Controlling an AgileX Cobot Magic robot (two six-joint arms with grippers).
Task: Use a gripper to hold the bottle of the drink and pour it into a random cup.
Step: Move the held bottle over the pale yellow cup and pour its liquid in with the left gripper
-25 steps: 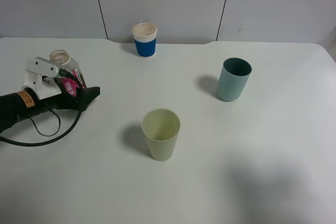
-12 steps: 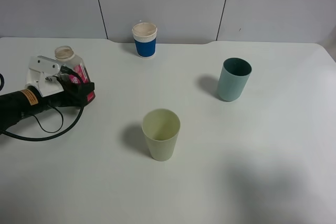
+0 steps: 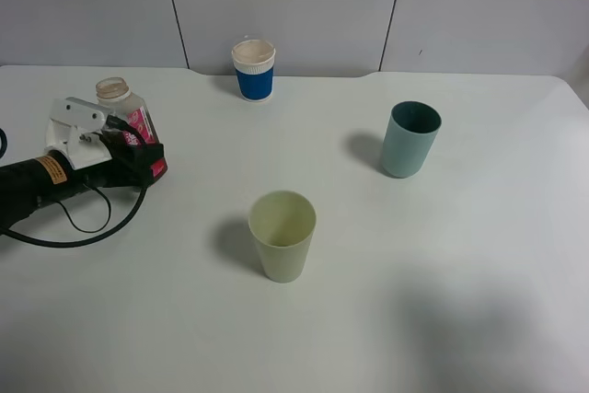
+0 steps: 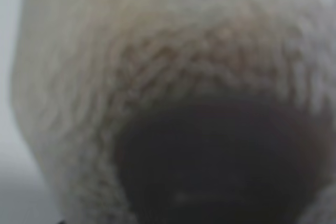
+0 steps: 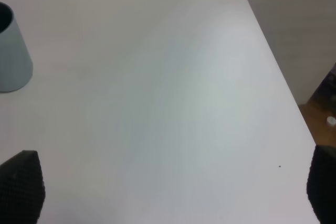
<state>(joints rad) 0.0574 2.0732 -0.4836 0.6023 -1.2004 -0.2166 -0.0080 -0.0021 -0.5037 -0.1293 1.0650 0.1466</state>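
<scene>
One small clear bottle (image 3: 124, 109) with a pink label and an open neck sits upright near the left edge of the tabletop (image 3: 414, 301), toward the far left corner. Its base is hidden, so whether it rests on the surface cannot be told. The left pincer (image 3: 132, 142) is clamped tight around the bottle's lower body, with its white housing to the left of the bottle and a black tip across the front. A thick black body with an orange label runs back toward the left edge, and a black cable (image 3: 92, 227) loops beside it. The left wrist view is only a close blur. A pale yellow-green cup (image 3: 282, 235) stands upright near the middle of the tabletop, well apart from the bottle. A teal-grey cup (image 3: 410, 140) stands toward the right edge, and a white paper cup (image 3: 253, 70) with a blue sleeve stands at the far edge. The right pincer (image 5: 170, 192) is spread wide over bare tabletop near the right edge, holding nothing.
</scene>
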